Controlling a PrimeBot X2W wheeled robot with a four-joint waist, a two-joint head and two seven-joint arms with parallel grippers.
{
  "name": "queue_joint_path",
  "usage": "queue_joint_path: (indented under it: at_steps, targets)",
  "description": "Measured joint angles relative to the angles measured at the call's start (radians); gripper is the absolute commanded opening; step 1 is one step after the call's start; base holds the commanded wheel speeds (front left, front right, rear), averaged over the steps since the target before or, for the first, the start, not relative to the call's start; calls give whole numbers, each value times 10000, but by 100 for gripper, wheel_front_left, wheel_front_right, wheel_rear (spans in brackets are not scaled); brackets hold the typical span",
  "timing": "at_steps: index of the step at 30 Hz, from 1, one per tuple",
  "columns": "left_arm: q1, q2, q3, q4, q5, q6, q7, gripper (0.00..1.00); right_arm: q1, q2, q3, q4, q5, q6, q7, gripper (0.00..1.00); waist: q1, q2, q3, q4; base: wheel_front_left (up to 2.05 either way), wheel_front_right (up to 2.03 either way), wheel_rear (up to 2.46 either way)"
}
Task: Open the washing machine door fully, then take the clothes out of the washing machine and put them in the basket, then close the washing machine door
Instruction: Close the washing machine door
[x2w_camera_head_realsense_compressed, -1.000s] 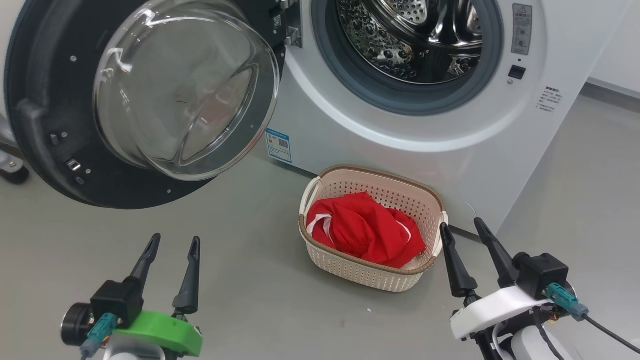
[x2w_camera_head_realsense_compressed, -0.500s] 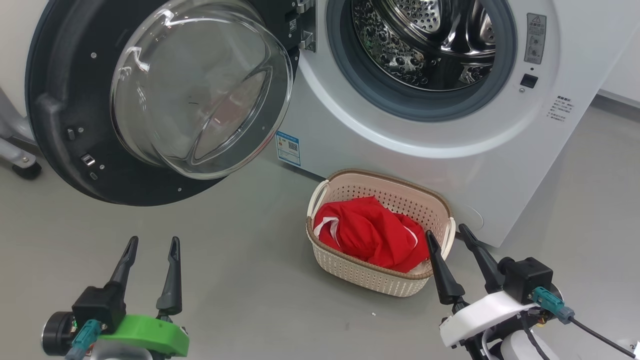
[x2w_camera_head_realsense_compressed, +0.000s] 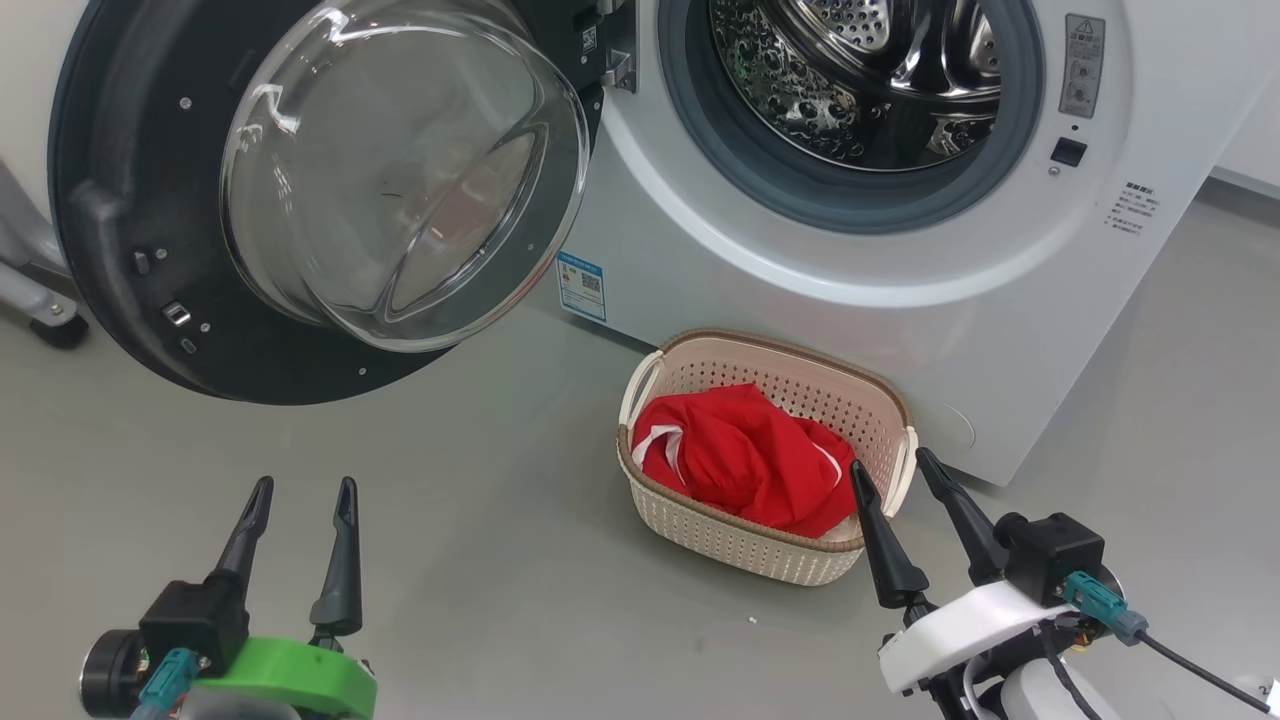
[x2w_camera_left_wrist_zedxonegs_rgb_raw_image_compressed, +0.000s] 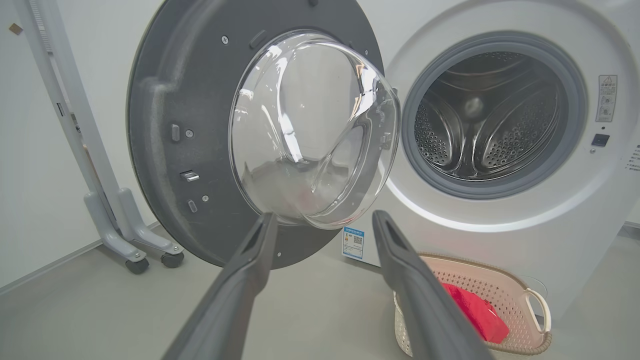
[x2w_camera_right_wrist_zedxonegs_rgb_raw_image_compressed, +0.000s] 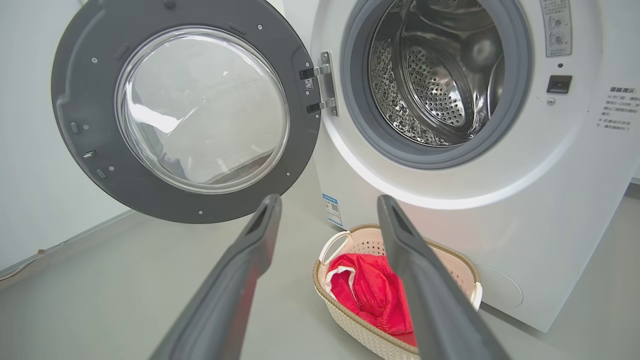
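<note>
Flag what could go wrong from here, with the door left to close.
1. The right pincer, open, hangs close by the basket; swinging leftward toward the door might knock it.
2. The washing machine door stands wide open; a pincer pushing on its bulging glass may slip off.

The swung-out washing machine door (x2w_camera_head_realsense_compressed: 130, 200) blocks the left; floor (x2w_camera_head_realsense_compressed: 480, 500) before the basket (x2w_camera_head_realsense_compressed: 740, 545) and seemingly the drum (x2w_camera_head_realsense_compressed: 800, 90) lie open.

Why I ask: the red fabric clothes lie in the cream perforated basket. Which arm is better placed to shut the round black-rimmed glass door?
Likely left. The round black-rimmed door hangs open on the robot's left, ahead of the open left gripper; the open right gripper sits by the basket.
</note>
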Motion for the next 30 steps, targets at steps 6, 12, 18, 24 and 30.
queue_joint_path:
  at_steps: [6,12,18,24,30]
  targets:
    - [3,0,-21,-4,0,0,0,100,-5,-50,10,40,12,0,0,100,1,0,46,-3,0,0,0]
    - [3,-2,-82,-21,0,0,0,100,-12,-65,12,63,13,0,0,100,0,0,78,-9,0,0,0]
    - [3,-2,-115,-29,0,-2,0,100,-94,-96,46,75,15,0,0,100,1,0,128,-6,0,0,0]
    - [3,-2,-132,-29,2,-2,0,100,-99,-125,46,86,17,0,0,100,0,0,154,1,0,0,0]
    - [3,0,-148,-31,2,-2,0,27,-116,-125,46,86,31,0,0,100,0,0,183,6,0,0,0]
